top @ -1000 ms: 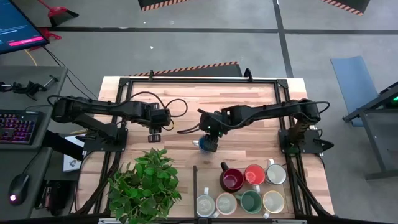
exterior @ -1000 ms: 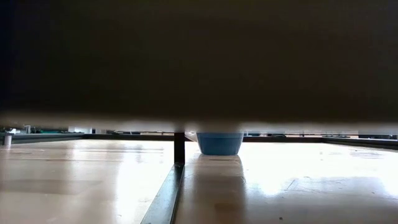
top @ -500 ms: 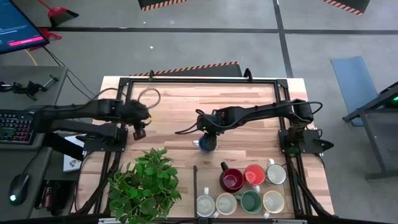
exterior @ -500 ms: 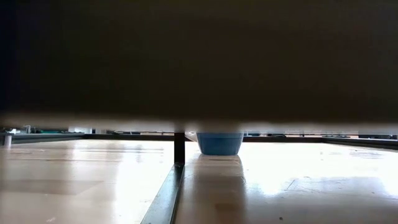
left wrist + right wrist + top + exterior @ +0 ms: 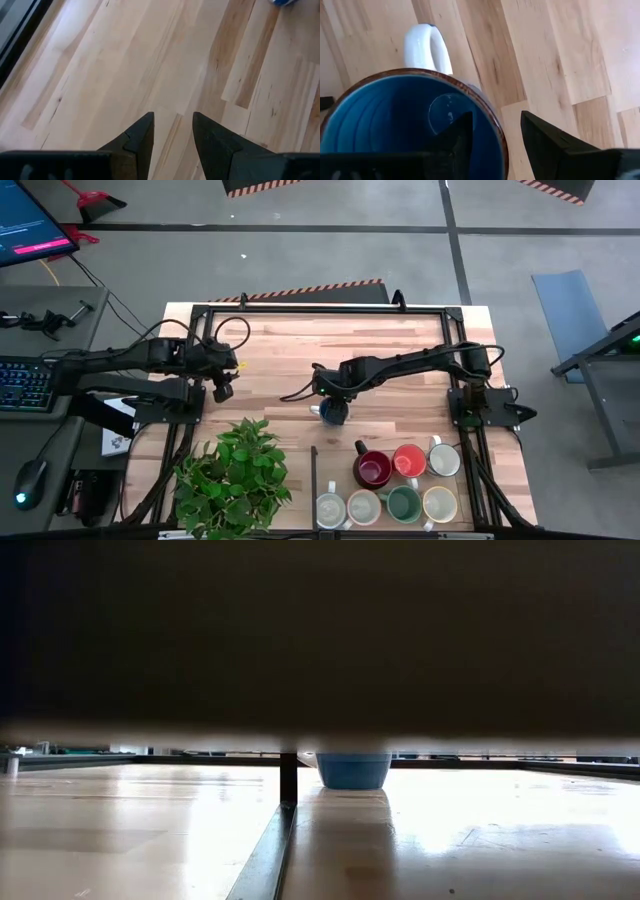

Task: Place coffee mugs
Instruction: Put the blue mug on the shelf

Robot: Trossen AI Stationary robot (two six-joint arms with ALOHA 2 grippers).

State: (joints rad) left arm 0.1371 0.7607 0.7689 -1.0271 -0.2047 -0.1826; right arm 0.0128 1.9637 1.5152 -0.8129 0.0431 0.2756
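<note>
1. In the high view the right gripper (image 5: 333, 402) sits at centre frame, directly over the blue mug (image 5: 332, 413), so most of that mug is covered by the dark fingers and only a sliver of blue shows to the left of them.
2. The right wrist view shows one finger (image 5: 457, 132) inside the mug's blue bowl and the other outside the brown rim, so the jaws straddle the wall. Whether they press on it cannot be told; the fingers stand apart with the rim between them.
3. The blue mug's white handle (image 5: 427, 47) shows at upper left of the right wrist view; the mug's lower half is cut off by the frame's bottom edge.
4. The low view is mostly blocked by a broad dark band across its upper part; under it only the base of the blue mug shows, standing on the table (image 5: 480, 830) at centre.
5. The left gripper (image 5: 222, 390) hangs at left of centre in the high view, over bare wood and well apart from any mug. The left wrist view shows its two fingers spread, with nothing between them.
6. Seven other mugs are grouped at the lower right of the high view: a dark red mug (image 5: 372, 469), an orange mug (image 5: 408, 461) and a green mug (image 5: 403, 503) among pale ones. Those in the bottom row lie close to the frame's lower edge.
7. A potted plant (image 5: 235, 475) fills the lower left of the table, its leaves hiding the pot.
</note>
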